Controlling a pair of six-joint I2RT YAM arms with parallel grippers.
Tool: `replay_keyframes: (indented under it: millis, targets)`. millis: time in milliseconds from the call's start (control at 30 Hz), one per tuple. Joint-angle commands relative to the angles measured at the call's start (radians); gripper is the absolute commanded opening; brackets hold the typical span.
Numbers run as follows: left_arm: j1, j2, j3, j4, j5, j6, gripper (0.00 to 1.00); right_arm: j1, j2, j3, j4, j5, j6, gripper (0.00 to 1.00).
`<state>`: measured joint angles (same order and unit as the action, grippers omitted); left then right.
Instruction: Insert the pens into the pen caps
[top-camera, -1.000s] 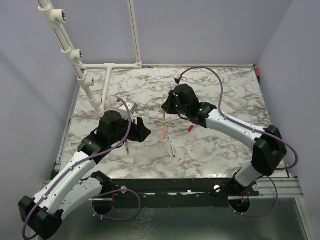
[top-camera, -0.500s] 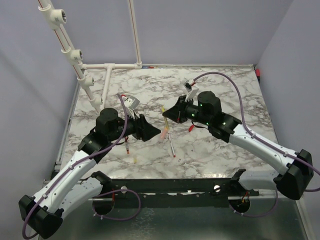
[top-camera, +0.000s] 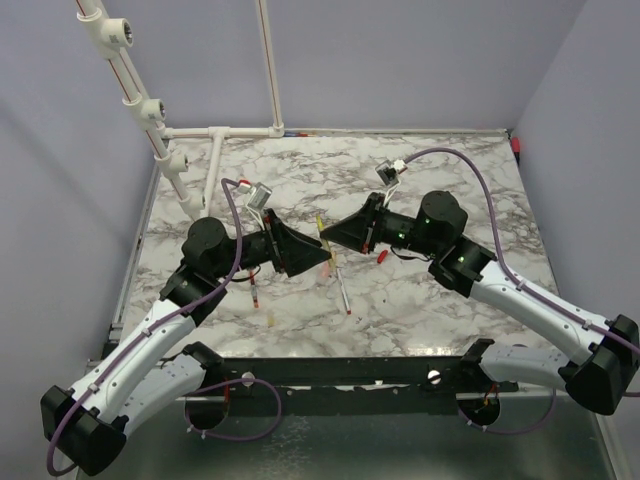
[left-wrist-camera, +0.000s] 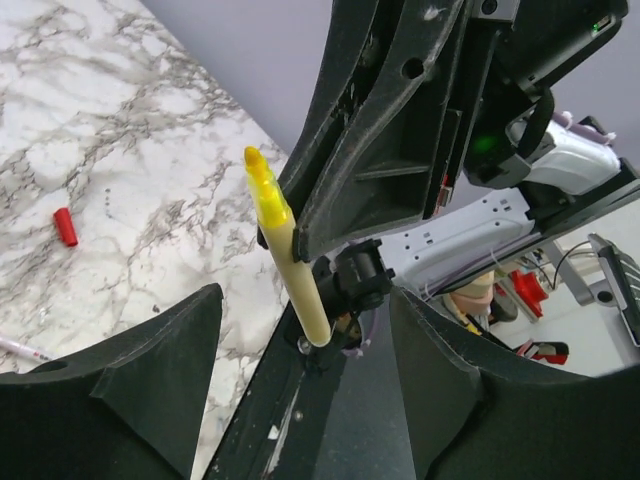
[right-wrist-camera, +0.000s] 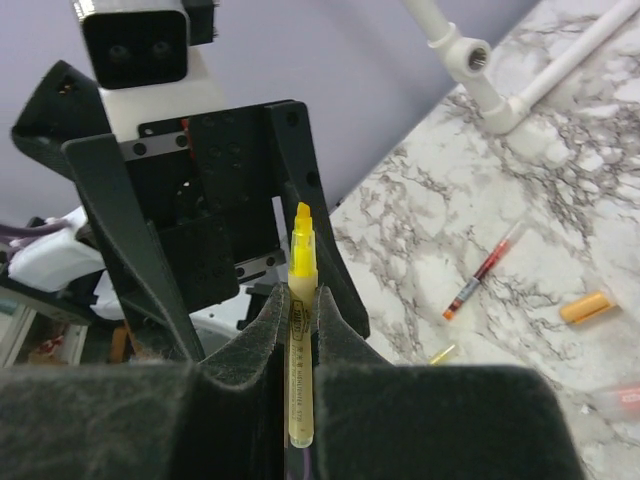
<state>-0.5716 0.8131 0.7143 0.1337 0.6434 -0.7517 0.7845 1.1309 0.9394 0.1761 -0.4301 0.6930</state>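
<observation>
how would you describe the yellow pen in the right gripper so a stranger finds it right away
Look at the middle of the marble table, where the left gripper faces the right gripper. The right one is shut on the yellow pen. It is the only pen held off the table, bare yellow tip showing; the other pens lie flat on the marble.

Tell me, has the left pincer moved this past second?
Yes. The left pincer has shifted right, away from the white pipe frame, toward the right pincer.
</observation>
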Motion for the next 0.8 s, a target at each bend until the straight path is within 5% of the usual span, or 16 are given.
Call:
replay_keyframes:
  millis: [0,767]
  targets:
    - [-0.005,-0.002,-0.02,0.101,0.055,-0.066,0.69,0.015,0.0,-0.011,0.128,-0.088,0.053,0.01]
    - [-0.005,0.01,-0.045,0.188,0.134,-0.128,0.37,0.058,0.047,0.013,0.194,-0.093,0.057,0.01]
